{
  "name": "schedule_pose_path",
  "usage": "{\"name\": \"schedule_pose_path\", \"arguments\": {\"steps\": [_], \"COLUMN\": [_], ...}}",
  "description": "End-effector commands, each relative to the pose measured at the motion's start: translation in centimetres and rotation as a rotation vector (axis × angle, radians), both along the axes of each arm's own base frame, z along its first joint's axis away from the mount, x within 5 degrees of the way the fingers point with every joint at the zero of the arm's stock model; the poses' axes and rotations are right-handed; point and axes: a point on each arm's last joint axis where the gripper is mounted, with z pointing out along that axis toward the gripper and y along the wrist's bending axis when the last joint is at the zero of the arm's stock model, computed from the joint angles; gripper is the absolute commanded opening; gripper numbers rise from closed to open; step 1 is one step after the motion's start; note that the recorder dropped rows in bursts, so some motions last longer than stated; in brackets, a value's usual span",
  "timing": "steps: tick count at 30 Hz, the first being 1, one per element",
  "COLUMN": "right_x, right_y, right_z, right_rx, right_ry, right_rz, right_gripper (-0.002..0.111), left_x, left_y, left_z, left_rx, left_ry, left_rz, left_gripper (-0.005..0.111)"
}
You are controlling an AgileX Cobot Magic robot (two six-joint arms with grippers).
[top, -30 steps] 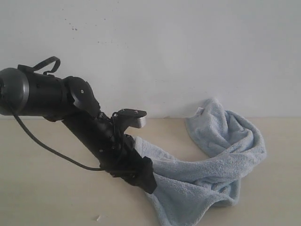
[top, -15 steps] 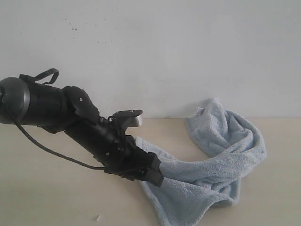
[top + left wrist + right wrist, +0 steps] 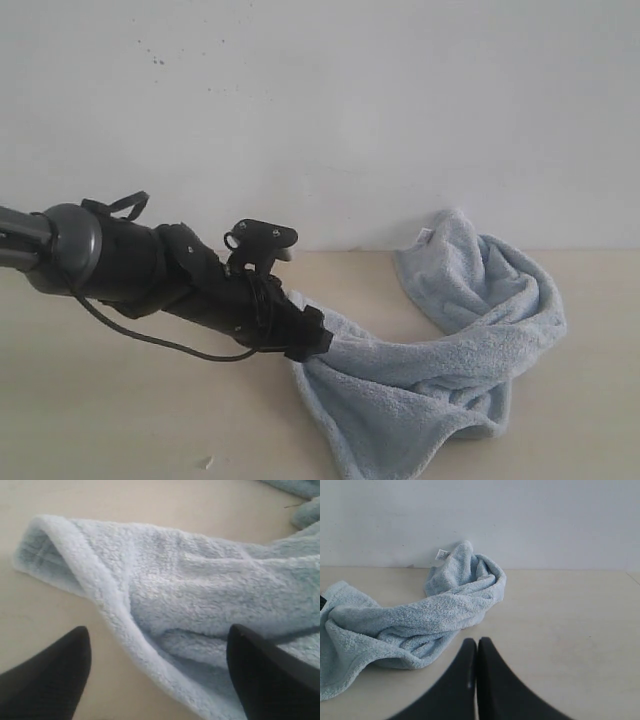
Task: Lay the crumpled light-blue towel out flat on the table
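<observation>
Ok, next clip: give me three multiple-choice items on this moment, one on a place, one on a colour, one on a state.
1. Where is the white tag?
A. On the towel's end by the wall
B. Between the left jaws
C. Between the right jaws

2. What colour is the towel?
A. White
B. Light blue
C. Green

3. How do the jaws stand?
A. Both shut
B. Left shut on the towel, right open
C. Left open, right shut

Key:
1 A: in the exterior view the tag sticks up at the towel's end nearest the wall.
2 B: it looks pale blue in every view.
3 C: the left wrist view shows the left jaws apart over the towel's hem, and the right wrist view shows the right jaws pressed together.
</observation>
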Motion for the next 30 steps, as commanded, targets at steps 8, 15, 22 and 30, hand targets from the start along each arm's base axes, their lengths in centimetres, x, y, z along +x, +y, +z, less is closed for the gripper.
{"name": "schedule_pose_path", "arguments": {"steps": [8, 15, 22, 30], "right_x": [0.0, 0.0, 0.0, 0.0], "right_y": [0.0, 0.0, 0.0, 0.0], "right_z": [0.1, 0.1, 0.1, 0.1], "right_rx": [-0.002, -0.002, -0.002, -0.002], "right_ry": [-0.007, -0.007, -0.007, -0.007], "right_rz": [0.001, 0.001, 0.001, 0.001], "right_gripper": [0.000, 0.000, 0.000, 0.000], "left_x": [1.3, 1.2, 0.6, -0.3], "left_y": [0.3, 0.1, -0.1, 0.1], "left_z": [-2.5, -3.0, -3.1, 1.8], "left_rx": [0.048, 0.050, 0.049, -0.037], "left_ry": [-0.043, -0.018, 0.042, 0.077], "left_rz": [0.028, 0.017, -0.036, -0.061], "left_gripper": [0.072, 0.035, 0.004, 0.004]}}
